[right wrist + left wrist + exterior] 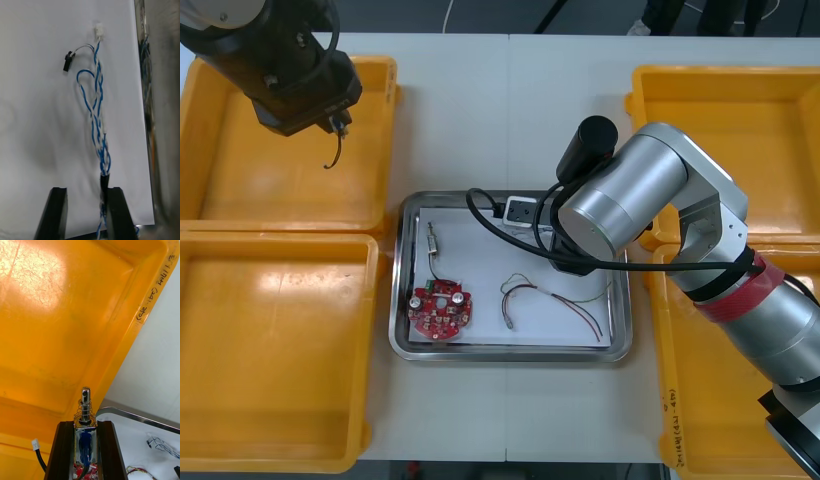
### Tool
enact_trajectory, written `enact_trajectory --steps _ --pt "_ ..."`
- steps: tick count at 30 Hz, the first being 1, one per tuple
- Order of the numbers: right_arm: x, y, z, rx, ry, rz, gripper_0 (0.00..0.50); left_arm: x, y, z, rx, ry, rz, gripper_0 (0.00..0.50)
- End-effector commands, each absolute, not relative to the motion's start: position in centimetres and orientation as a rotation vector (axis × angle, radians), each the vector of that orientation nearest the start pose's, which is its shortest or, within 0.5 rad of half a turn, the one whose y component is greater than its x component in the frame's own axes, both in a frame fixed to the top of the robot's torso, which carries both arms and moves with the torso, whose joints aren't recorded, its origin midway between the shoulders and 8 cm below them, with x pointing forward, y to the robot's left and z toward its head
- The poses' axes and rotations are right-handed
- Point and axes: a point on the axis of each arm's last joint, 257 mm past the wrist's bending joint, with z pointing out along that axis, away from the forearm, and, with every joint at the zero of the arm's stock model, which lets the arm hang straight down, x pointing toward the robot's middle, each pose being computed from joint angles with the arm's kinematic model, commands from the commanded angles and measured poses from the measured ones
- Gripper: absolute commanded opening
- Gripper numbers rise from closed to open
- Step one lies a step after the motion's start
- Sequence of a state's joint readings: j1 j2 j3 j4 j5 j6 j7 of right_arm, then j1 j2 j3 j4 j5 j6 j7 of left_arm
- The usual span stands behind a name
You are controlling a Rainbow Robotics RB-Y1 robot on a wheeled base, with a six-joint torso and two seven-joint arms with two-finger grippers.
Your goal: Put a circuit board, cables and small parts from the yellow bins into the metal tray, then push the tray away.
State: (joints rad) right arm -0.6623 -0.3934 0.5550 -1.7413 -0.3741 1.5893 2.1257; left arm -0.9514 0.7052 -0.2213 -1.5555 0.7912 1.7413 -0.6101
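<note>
Right arm (630, 200), silver-cased, sits closest under the front camera. It reaches from above the near-right yellow bin (700, 400) across the right half of the metal tray (510, 357) and hides the tray's far-right corner. Right pincer (85, 189), seen from its own wrist, is low over the tray's white floor with its fingers spread wide and clamping nothing. A twisted blue and white cable (98, 112) runs out between the fingers, close against one of them, and stretches over the white floor just beside the shiny tray wall, ending in a black plug (67, 62) and a white plug (99, 30). Left pincer (335, 125) hangs over the far-left yellow bin (240, 170), near that bin's tray-side rim. Its fingers are closed on a small metal part (85, 405) whose spring and pin stand out past the fingertips, with a black lead trailing below. Also in the tray are a round red circuit board (441, 308) at the near-left corner, a second small metal part (430, 240) beyond it, and a red and yellow cable (555, 300) mid-floor. The tray's left rim stands just beside the far-left bin and the near-left yellow bin (270, 350), and its right rim just beside the near-right bin. Open tabletop (480, 110) lies beyond the tray's far rim, between the far-left bin and the far-right yellow bin (740, 110). A narrower strip runs along the near edge.
</note>
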Motion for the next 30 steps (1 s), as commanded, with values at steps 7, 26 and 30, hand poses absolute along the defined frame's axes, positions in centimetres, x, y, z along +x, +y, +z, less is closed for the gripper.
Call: enact_trajectory --steps 7,26,30 --pt "48.9 -8.3 -24.7 -1.706 2.019 -0.402 0.500 55.0 24.9 -5.8 -0.706 2.483 -0.304 0.001" --pt "47.2 -9.4 -21.0 -1.670 2.055 -0.438 0.500 55.0 24.8 -5.8 -0.704 2.484 -0.314 0.001" --pt "45.4 -11.1 -19.2 -1.614 2.149 -0.415 0.500 54.9 24.6 -5.7 -0.694 2.486 -0.318 0.000"
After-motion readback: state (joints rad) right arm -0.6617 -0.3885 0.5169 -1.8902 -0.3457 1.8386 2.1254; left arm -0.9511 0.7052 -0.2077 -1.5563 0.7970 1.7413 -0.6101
